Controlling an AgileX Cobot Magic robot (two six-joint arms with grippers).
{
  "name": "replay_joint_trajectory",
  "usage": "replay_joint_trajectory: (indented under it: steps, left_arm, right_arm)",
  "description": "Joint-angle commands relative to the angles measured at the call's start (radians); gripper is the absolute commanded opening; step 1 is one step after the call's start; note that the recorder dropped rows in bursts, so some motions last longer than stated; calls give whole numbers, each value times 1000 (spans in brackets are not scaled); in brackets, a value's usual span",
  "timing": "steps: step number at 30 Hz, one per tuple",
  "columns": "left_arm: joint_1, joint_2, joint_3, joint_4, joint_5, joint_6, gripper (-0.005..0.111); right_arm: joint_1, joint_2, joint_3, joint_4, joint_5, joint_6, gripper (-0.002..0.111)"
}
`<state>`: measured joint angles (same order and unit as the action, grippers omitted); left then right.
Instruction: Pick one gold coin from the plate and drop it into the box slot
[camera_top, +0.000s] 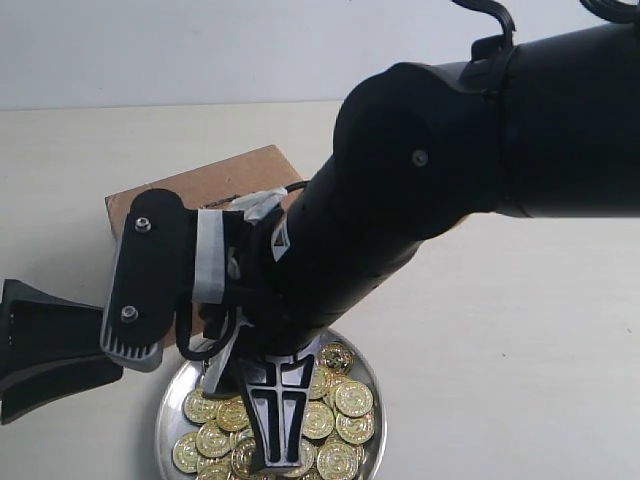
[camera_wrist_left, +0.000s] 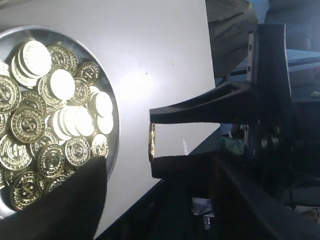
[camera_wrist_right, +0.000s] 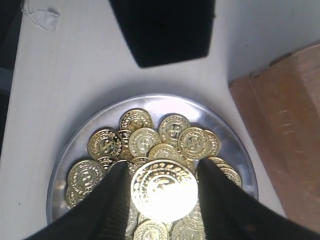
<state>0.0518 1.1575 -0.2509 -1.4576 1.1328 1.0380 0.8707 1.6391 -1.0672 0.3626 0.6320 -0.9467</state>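
The silver plate (camera_top: 170, 408) at the front edge holds several gold coins (camera_top: 342, 420). My right gripper (camera_top: 275, 455) hangs over the pile, shut on one gold coin (camera_wrist_right: 163, 190) that sits face-up between its fingers (camera_wrist_right: 107, 200), nearer the camera than the heap. My left gripper (camera_wrist_left: 151, 142) is beside the plate (camera_wrist_left: 113, 145), off its rim, open and empty. The brown cardboard box (camera_top: 200, 188) lies behind the plate (camera_wrist_right: 80, 137); the right arm covers much of it. I cannot make out the slot.
The bulky black right arm (camera_top: 430, 180) crosses the middle of the exterior view, and its taped wrist camera mount (camera_top: 150, 285) hides the ground between box and plate. The left gripper's dark tip (camera_wrist_right: 165, 30) sits just past the plate's rim. The box corner (camera_wrist_right: 285, 140) borders the plate.
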Motion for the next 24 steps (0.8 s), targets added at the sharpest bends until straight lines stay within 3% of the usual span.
replay_joint_trajectory:
  steps: [1, 9, 18, 24]
  left_arm:
    - [-64, 45, -5, -73, -17, 56, 59]
    - [-189, 146, -31, -151, -75, 114, 59]
    - [-204, 238, -92, -175, -84, 143, 59]
    - [-204, 288, -101, -174, -51, 175, 39]
  right_arm:
    - [2, -11, 1, 4, -21, 8, 27]
    - [2, -11, 1, 4, -25, 8, 27]
    - [2, -11, 1, 4, -29, 14, 27]
    - [2, -11, 1, 4, -54, 14, 27]
